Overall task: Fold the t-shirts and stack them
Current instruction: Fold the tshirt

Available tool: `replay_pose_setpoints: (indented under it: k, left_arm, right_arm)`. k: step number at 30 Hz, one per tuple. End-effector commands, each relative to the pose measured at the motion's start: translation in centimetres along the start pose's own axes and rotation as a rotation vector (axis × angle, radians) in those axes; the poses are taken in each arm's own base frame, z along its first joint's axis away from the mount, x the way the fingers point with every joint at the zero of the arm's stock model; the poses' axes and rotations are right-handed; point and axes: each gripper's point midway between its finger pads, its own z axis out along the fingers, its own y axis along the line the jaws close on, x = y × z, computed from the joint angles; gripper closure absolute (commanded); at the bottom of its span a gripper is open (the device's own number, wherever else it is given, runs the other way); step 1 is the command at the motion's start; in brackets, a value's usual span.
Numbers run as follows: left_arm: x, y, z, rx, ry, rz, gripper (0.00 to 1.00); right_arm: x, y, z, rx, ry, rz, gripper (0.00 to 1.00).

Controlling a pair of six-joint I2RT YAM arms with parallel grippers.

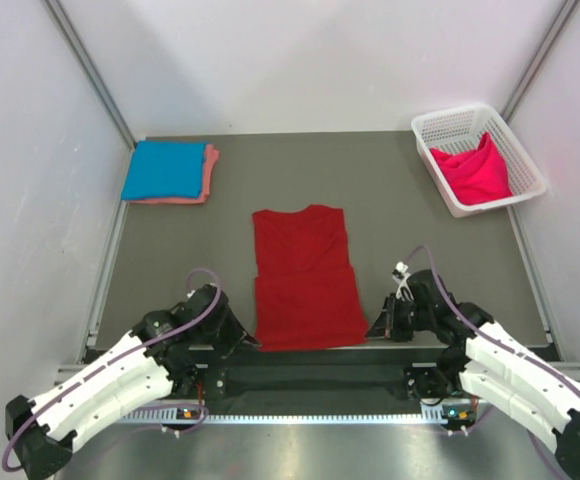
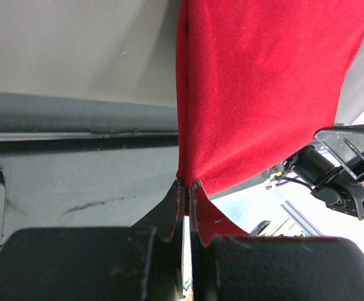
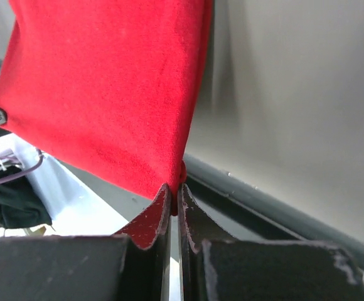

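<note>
Found dark red t-shirt [image 1: 305, 280] partly folded on table [image 1: 390, 205], hem at near edge. Noted left gripper [image 2: 187, 185] pinching left hem corner, right gripper [image 3: 174, 187] pinching right corner. Saw blue t-shirt [image 1: 165, 168] atop salmon pink t-shirt [image 1: 211, 170], far left; hot pink t-shirt [image 1: 475, 172] in basket [image 1: 450, 125].

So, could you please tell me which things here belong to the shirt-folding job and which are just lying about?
Job: dark red shirt, near corners pinched by the left tool and right tool; blue shirt, lying on the salmon pink shirt; hot pink shirt, in the white basket.
Lying about: white basket; grey table.
</note>
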Motion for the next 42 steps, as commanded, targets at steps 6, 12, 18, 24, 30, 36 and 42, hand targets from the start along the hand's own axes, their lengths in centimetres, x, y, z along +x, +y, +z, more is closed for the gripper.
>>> replay_pose_setpoints:
  k: [6,12,18,24,30,36,42]
  left_arm:
    - [-0.6,-0.3,-1.5,-0.052,-0.039,-0.028,1.0]
    - [-3.8,-4.9,-3.2,-0.045,-0.193,0.078,1.0]
    - [-8.0,-9.9,-4.0,-0.074,-0.306,0.183,1.0]
    - [-14.4,-13.2,-3.7,-0.05,-0.322,0.199,1.0]
    - [-19.6,-15.0,-2.5,-0.051,-0.328,0.211,1.0]
    - [-22.5,-16.7,-0.7,-0.043,-0.297,0.219,1.0]
    - [-25.2,-17.3,0.0,-0.023,-0.31,0.197,1.0]
  right_arm:
    - [-0.9,1.7,-2.5,0.049,-0.023,-0.006,1.0]
    - [-5.8,6.0,-4.3,0.045,-0.08,-0.068,1.0]
    - [-12.0,9.7,-5.2,0.029,-0.12,-0.131,1.0]
    - [-17.0,11.1,-4.8,0.014,-0.121,-0.147,1.0]
    - [-21.1,11.8,-3.1,0.008,-0.094,-0.163,1.0]
    - [-24.6,11.8,-1.7,0.0,-0.088,-0.144,1.0]
    - [-27.3,11.7,-0.5,-0.007,-0.087,-0.131,1.0]
